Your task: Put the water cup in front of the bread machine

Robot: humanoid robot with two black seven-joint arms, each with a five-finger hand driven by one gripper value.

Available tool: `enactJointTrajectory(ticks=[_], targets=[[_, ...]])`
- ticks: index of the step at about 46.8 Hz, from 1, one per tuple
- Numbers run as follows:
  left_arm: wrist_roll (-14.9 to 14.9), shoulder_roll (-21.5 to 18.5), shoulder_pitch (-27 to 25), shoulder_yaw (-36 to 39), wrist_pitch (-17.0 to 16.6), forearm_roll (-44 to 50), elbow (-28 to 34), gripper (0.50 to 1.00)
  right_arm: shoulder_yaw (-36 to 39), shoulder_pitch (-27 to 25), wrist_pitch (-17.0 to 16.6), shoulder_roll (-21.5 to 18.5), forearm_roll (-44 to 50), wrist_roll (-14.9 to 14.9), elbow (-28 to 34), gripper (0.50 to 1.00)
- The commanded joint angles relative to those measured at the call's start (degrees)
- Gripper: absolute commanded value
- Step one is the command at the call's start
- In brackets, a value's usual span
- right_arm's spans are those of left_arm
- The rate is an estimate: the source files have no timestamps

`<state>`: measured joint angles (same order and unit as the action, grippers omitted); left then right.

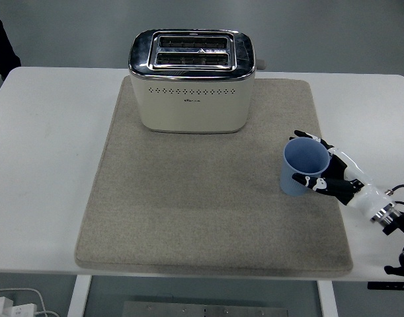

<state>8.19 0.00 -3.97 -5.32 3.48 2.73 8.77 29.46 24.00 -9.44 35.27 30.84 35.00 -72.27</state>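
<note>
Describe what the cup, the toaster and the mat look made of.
Cup: matte blue, likely plastic, no glare. Toaster: glossy cream shell, either plastic or painted metal, with a mirror-like chrome top. Mat: beige felt-like fabric, fuzzy and dull.

1. The right arm comes in from the lower right, low over the counter [43, 165].
2. The right hand [330, 173] sits right of the water cup [303, 168], fingers [310, 180] curled around its wall.
3. The wrist angles toward the cup.
</note>
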Motion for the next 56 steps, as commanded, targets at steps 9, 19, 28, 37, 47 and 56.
enactJointTrajectory(ticks=[9, 19, 28, 37, 47, 56], targets=[[0.1, 0.0, 0.0, 0.0, 0.0, 0.0, 0.0, 1.0, 0.0, -0.1, 0.6, -0.1, 0.1, 0.0, 0.1, 0.926], [0.1, 0.0, -0.1, 0.0, 0.0, 0.0, 0.0, 1.0, 0.0, -0.1, 0.6, -0.4, 0.0, 0.0, 0.2, 0.924], [0.1, 0.0, 0.0, 0.0, 0.0, 0.0, 0.0, 1.0, -0.2, -0.1, 0.5, -1.2, 0.0, 0.0, 0.3, 0.871], [0.1, 0.0, -0.1, 0.0, 0.0, 0.0, -0.1, 1.0, -0.2, -0.1, 0.4, -1.3, 0.1, 0.0, 0.3, 0.693], [0.1, 0.0, -0.1, 0.0, 0.0, 0.0, -0.2, 1.0, -0.2, 0.1, 0.5, -2.5, 0.1, 0.0, 0.5, 0.556], [0.1, 0.0, -0.1, 0.0, 0.0, 0.0, 0.0, 1.0, -0.1, 1.5, 0.7, -3.1, -0.1, 0.0, 0.4, 0.554]])
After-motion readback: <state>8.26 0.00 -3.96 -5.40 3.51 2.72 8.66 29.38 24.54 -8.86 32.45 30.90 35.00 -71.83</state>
